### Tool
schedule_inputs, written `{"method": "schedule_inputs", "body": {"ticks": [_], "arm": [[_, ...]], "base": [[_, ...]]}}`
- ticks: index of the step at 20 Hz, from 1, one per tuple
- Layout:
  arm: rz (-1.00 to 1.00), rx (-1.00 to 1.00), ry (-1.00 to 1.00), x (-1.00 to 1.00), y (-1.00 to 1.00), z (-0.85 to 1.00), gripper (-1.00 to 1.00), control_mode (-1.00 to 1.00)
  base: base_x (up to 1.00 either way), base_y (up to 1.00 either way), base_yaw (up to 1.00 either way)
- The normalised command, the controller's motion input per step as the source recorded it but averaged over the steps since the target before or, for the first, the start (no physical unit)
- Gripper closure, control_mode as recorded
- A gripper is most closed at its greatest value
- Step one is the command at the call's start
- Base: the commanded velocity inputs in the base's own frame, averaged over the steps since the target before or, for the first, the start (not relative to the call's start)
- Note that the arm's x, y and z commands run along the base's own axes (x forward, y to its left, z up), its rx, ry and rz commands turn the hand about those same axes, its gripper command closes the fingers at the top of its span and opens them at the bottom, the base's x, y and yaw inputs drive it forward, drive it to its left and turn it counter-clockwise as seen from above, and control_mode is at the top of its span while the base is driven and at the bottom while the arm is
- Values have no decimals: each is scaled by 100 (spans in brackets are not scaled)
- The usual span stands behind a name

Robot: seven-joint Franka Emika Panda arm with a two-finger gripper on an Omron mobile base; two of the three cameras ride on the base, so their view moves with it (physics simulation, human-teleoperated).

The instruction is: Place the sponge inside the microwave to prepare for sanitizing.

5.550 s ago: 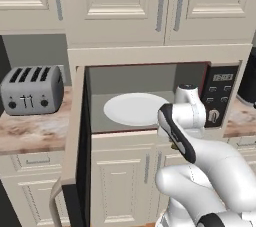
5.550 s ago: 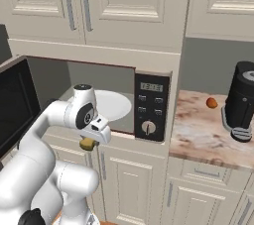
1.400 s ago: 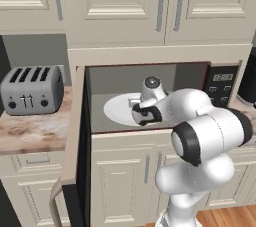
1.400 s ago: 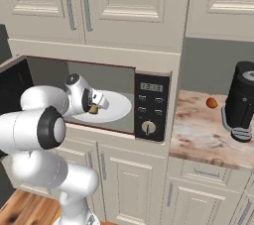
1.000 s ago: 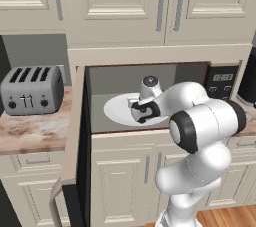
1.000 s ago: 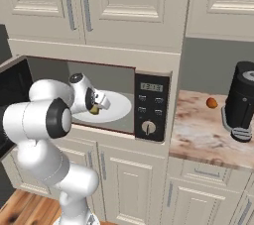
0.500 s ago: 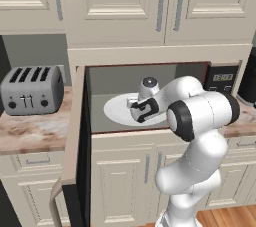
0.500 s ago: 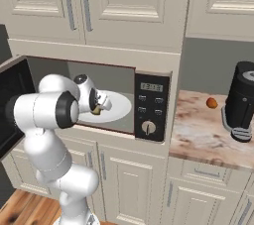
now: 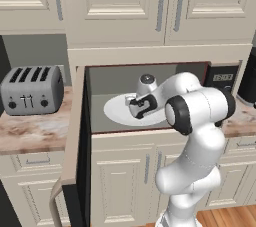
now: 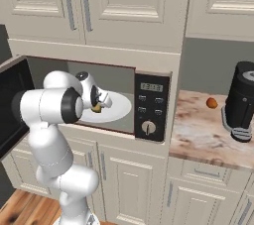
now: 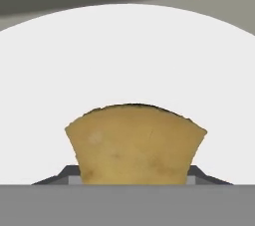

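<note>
Left of the end effector [image 9: 136, 108], the microwave [image 9: 150, 96] door stands swung open. Between the fingers sits the sponge [image 11: 135, 143], clamped on both sides, inside the cavity and over the white round plate [image 11: 127, 60] beneath. Carrying looks done; I judge what remains is lowering, releasing and withdrawing. Right of it lies the button panel [image 10: 151, 107].

Cream cabinets [image 9: 125, 1], marbled counter [image 10: 208, 135], wood floor [image 9: 230, 216]
</note>
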Motion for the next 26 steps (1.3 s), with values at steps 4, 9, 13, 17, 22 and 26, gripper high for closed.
{"method": "schedule_inputs", "body": {"ticks": [4, 9, 13, 17, 22, 26], "arm": [[0, 0, 1, 0, 0, -1, -100, -100], [0, 0, 0, 0, 0, 0, -100, -100], [0, 0, -6, -18, 0, 18, -100, -100], [0, 0, -10, -41, 0, 37, -100, -100], [0, 0, -7, -60, 0, 36, -100, -100], [0, 0, 0, -76, 0, 58, -100, -100]], "base": [[0, 0, 0], [0, 0, 0], [0, 0, 0], [0, 0, 0], [0, 0, 0], [0, 0, 0]]}}
